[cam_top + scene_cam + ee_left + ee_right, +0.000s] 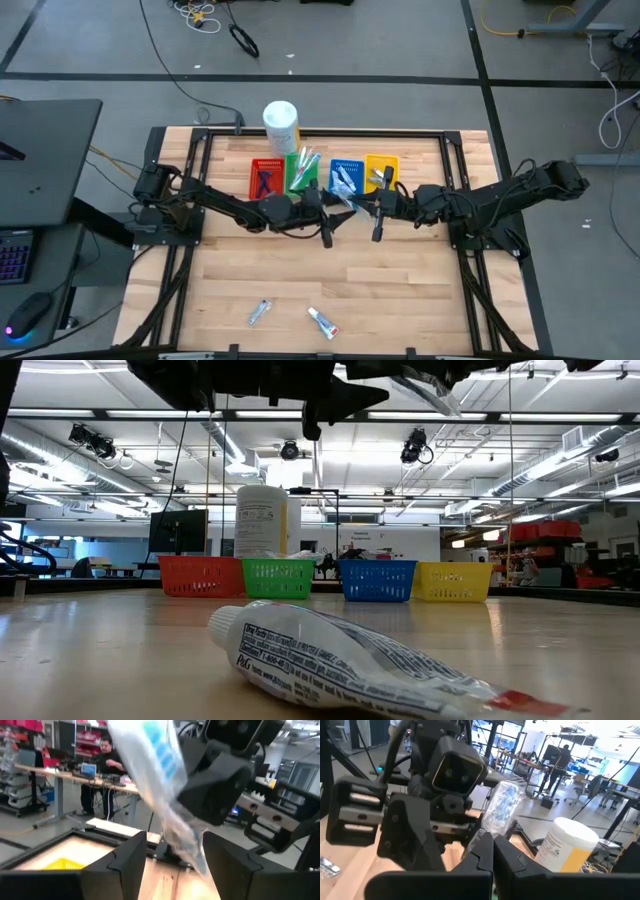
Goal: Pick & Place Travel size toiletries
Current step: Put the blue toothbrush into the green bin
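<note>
A crinkled white tube (340,665) lies on the table (100,650) before four coloured bins (280,577).

We see a wooden plank surface (330,280) framed by black rails, standing on a grey concrete floor (400,40) crossed by dark tape lines. Loose cables (205,15) trail over that floor, well beyond the left gripper (327,236). A dark desk (40,150) with a keyboard (12,258) and mouse (28,312) stands off to that gripper's outer side. In the level view, long ceiling lights (560,460) run under exposed ducts, and red shelving (545,530) lines the far wall. Past the left gripper, a person (105,767) stands at a long workbench (75,777) with a laptop (88,769).
</note>
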`<state>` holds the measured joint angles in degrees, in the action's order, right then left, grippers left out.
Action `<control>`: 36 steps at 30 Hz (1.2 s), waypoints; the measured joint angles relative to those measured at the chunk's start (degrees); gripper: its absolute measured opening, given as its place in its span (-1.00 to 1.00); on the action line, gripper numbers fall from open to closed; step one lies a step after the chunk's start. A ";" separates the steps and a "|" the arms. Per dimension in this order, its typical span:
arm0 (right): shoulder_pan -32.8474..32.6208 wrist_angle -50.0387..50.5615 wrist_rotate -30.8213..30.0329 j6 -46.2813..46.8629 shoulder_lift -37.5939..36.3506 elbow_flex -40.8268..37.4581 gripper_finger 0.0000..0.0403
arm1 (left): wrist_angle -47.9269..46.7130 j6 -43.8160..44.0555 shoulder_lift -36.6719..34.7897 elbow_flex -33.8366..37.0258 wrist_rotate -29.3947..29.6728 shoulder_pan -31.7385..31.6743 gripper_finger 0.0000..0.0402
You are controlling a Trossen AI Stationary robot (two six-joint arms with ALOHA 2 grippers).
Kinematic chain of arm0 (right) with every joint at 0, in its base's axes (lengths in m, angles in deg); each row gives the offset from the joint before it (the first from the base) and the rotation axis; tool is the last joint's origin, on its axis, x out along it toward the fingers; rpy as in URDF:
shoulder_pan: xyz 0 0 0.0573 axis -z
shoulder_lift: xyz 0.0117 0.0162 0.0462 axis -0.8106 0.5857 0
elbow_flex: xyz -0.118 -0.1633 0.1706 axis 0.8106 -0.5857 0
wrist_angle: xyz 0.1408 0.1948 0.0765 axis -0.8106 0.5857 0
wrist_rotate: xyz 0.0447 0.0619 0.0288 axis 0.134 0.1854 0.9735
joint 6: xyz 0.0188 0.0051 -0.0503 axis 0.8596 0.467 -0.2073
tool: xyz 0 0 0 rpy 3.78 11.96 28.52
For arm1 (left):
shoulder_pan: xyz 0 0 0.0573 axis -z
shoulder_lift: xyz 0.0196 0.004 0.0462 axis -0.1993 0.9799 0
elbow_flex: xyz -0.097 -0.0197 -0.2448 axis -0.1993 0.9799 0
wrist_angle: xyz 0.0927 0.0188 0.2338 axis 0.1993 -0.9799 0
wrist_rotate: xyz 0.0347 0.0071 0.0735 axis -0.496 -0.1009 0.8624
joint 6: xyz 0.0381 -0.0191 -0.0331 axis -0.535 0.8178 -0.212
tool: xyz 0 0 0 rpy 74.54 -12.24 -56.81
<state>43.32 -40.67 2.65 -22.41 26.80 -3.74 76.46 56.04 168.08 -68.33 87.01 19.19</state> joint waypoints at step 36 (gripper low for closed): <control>0.00 0.64 0.07 0.44 -0.07 0.00 -0.97 | 1.05 3.61 0.00 -0.13 -4.98 -3.62 -0.80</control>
<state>43.32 -40.03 2.72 -21.97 26.74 -3.74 77.50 59.65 168.08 -68.46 82.03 15.57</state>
